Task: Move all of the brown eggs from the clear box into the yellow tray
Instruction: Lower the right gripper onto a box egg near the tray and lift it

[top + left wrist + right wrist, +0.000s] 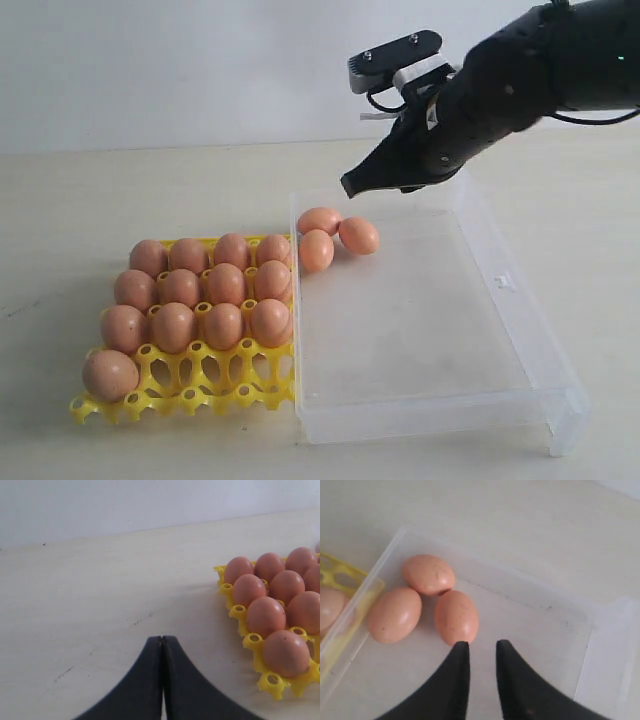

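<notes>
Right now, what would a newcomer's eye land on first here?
A bright yellow tray sits on the left, nearly full of brown eggs. Beside it on the right, a clear box holds three more eggs, huddled in its far left corner. A black gripper hangs just above them, holding nothing.

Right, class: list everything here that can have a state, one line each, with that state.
Yellow tray: partly filled, three cups empty.
Clear box: no lid, almost empty.
Brown eggs: thirteen seated in tray, three loose in box.
Left end effector: shut, empty.
Right end effector: slightly open, empty.
</notes>
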### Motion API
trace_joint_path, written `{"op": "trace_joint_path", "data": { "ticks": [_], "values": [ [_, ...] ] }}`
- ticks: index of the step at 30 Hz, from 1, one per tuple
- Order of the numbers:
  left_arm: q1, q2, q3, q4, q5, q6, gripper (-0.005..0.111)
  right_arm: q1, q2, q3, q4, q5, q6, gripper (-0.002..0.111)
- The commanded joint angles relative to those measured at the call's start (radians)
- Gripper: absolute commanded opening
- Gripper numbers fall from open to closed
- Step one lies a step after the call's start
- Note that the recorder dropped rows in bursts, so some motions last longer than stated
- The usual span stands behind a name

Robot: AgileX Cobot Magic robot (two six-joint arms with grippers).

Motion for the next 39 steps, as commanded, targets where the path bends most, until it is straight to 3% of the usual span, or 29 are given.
{"op": "trace_joint_path", "data": {
  "ticks": [1,14,35,37,39],
  "values": [
    [-0.001,-0.006,-0.005,-0.004,-0.008,-0.003,0.0,-0.01,0.137,-0.195,0.093,0.207,-0.179,0.047],
    [-0.001,-0.006,-0.005,-0.004,-0.008,-0.005,0.0,0.001,0.424,-0.572,0.182,0.464,-0.297,0.05],
    [-0.001,-0.006,-0.005,-0.004,-0.008,-0.003,0.0,0.002,0.583,-0.719,0.133,0.528,-0.35,0.052],
    [-0.001,-0.006,-0.005,-0.004,-0.008,-0.003,0.0,0.002,0.599,-0.726,0.137,0.535,-0.35,0.049],
    [-0.001,-0.006,-0.005,-0.004,-0.008,-0.003,0.0,0.002,0.604,-0.728,0.137,0.54,-0.35,0.039]
  ]
}}
